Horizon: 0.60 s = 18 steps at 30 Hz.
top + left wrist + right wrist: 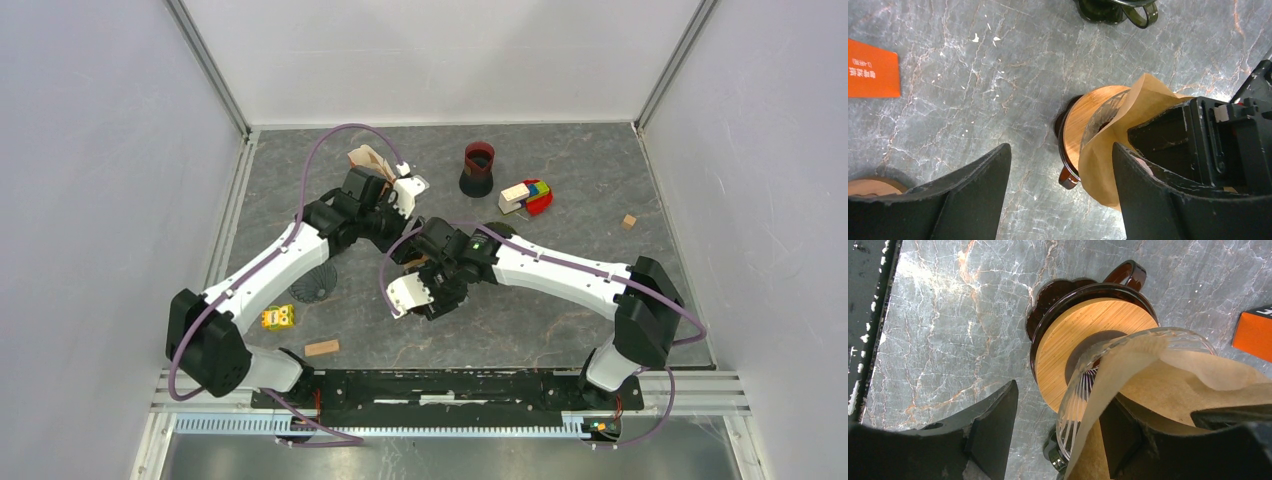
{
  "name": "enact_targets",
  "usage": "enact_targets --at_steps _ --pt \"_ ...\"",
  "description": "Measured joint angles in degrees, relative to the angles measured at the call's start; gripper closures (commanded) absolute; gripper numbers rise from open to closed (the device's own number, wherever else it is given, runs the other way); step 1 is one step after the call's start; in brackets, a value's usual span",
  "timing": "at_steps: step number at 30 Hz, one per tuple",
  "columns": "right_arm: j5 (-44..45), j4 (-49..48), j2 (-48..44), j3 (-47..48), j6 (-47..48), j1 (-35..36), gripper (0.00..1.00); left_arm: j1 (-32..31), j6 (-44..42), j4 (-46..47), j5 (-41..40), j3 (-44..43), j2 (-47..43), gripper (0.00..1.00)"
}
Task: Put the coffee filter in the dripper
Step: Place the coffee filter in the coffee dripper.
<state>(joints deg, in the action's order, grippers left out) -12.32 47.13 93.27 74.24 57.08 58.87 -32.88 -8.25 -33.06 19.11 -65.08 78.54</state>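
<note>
The dripper is a clear ribbed glass cone (pixel 1083 385) in a round wooden collar (pixel 1073 340) on a dark brown base with a handle (pixel 1125 271). The brown paper coffee filter (pixel 1173 385) sits tilted in the cone, with one edge hanging over the rim. My right gripper (pixel 1060 400) is open, with one finger inside the filter and the other outside the cone. My left gripper (pixel 1062 150) is open, and the filter (pixel 1108 165) lies against its right finger (pixel 1148 195). In the top view both grippers (pixel 405 225) (pixel 428 272) crowd over the dripper (pixel 416 262) and mostly hide it.
More brown filters (pixel 365 158) lie behind the left arm. A dark red cup (pixel 478 165), toy blocks (pixel 525 196) and a small wooden cube (pixel 628 221) are at the back right. A dark ribbed cone (pixel 313 283), a yellow toy (pixel 278 317) and a wooden block (pixel 321 347) are front left. An orange box (pixel 870 75) lies nearby.
</note>
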Motion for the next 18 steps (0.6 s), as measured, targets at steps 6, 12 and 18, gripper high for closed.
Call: enact_targets --at_steps 6,12,18 --pt "0.70 0.39 -0.02 0.55 -0.07 0.00 0.35 -0.35 -0.02 -3.63 -0.04 -2.47 2.58 0.21" --pt "1.05 0.55 -0.02 0.55 -0.28 0.00 0.35 -0.59 -0.07 -8.41 -0.04 -4.96 3.43 0.22" --pt "1.14 0.57 -0.02 0.55 -0.37 0.00 0.35 -0.81 -0.87 -12.15 -0.13 -6.86 3.72 0.22"
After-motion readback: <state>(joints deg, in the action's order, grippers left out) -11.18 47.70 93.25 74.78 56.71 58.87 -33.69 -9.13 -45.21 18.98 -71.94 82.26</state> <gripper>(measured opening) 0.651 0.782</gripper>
